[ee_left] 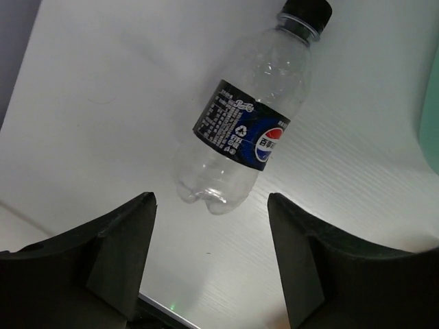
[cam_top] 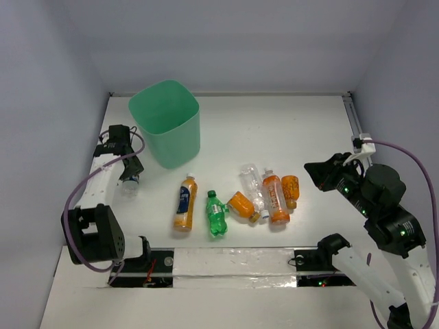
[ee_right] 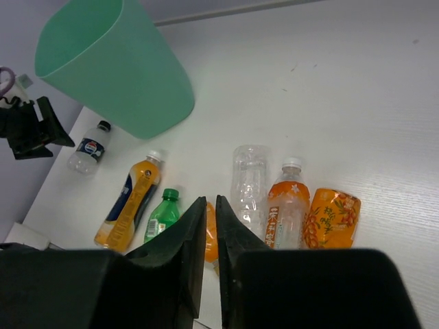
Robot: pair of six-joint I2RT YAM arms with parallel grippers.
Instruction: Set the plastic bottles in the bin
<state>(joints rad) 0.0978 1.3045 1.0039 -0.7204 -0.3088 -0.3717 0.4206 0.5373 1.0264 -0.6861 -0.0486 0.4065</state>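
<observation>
Lying just ahead of spread left gripper (ee_left: 210, 202), clear Pepsi bottle (ee_left: 243, 130); bin (cam_top: 171, 140) alongside

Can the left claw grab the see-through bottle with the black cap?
Probably yes. The left claw is open, and the clear bottle lies flat on the table just ahead of it, with nothing between them.
</observation>
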